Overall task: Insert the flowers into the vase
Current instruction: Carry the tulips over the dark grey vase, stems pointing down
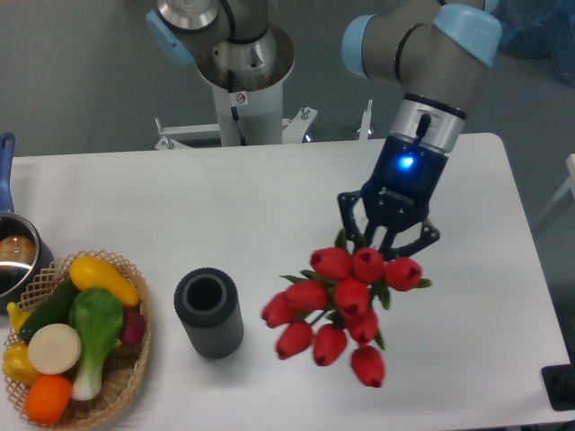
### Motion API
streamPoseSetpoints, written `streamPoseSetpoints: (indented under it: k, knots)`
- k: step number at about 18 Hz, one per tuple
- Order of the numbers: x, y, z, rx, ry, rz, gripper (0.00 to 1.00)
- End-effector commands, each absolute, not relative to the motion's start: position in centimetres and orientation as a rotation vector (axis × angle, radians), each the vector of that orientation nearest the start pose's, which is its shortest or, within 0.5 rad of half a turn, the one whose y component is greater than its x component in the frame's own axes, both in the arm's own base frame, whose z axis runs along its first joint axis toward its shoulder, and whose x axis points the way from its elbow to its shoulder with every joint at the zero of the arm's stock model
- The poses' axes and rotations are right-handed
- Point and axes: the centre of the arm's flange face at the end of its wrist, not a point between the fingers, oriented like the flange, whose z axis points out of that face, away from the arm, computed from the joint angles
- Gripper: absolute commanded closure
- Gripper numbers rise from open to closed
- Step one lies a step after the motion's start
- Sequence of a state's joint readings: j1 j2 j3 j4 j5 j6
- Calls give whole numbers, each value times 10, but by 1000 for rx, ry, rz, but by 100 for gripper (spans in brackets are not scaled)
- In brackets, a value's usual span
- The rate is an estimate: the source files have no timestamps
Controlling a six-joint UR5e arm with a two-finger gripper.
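A bunch of red tulip flowers [337, 305] with green leaves hangs in the air right of centre, its heads spreading down and to the left. My gripper [381, 241] is shut on the stems at the top of the bunch, which are hidden behind the fingers and upper heads. The vase [208, 312], a dark grey ribbed cylinder with an open round mouth, stands upright on the white table to the left of the bunch. A small gap separates the nearest tulip head from the vase's side.
A wicker basket [121, 382] of toy vegetables and fruit sits at the front left. A steel pot [13, 256] with a blue handle is at the left edge. The arm's base [243, 67] rises behind the table. A dark object [559, 386] is at the front right corner.
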State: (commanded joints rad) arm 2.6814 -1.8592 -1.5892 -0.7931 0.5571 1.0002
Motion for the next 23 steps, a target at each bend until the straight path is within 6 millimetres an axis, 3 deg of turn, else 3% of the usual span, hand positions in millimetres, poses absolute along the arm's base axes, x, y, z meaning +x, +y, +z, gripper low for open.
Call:
streamPoseSetpoints:
  k: [6, 12, 16, 23]
  knots:
    - [-420, 490, 448, -1925, 251, -257, 88]
    - [-393, 499, 437, -1802, 311, -365, 88]
    - [-378, 494, 415, -1676, 379, -400, 88]
    - [-367, 495, 410, -1637, 411, -403, 88]
